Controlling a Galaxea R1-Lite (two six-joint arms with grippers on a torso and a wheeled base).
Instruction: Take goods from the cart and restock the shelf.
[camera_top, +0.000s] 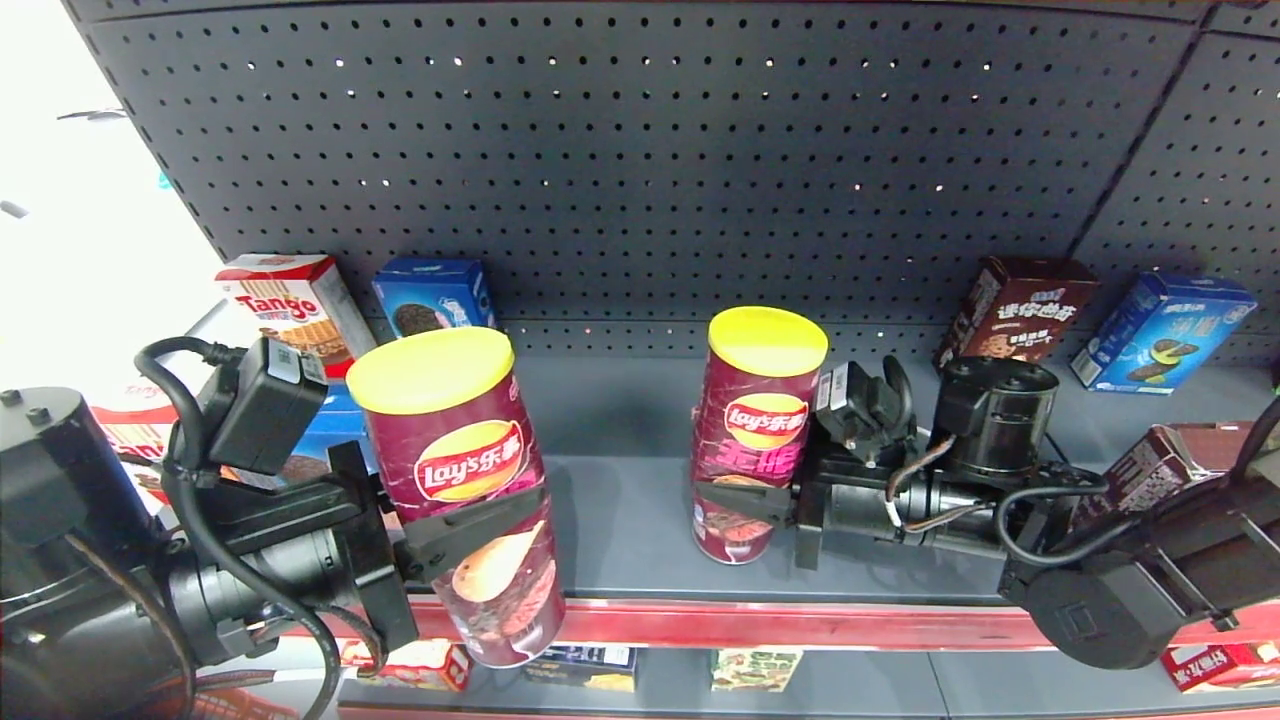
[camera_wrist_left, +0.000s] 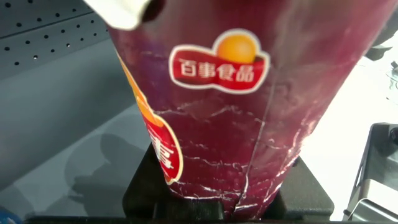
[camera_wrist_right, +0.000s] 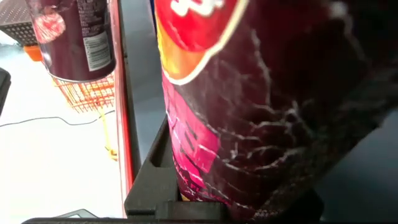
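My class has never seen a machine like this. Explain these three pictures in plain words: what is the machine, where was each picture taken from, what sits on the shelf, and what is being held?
This is a two-armed robot stocking a shop shelf. The wide picture comes from a camera on its head. The other two come from cameras on its wrists, so each shows a close-up of what that arm holds. The left end effector grips the left can, a tube of crisps with a yellow lid, in front of the shelf. The right end effector grips the right can, upright over the shelf's grey board. Snack boxes stand along the back wall.
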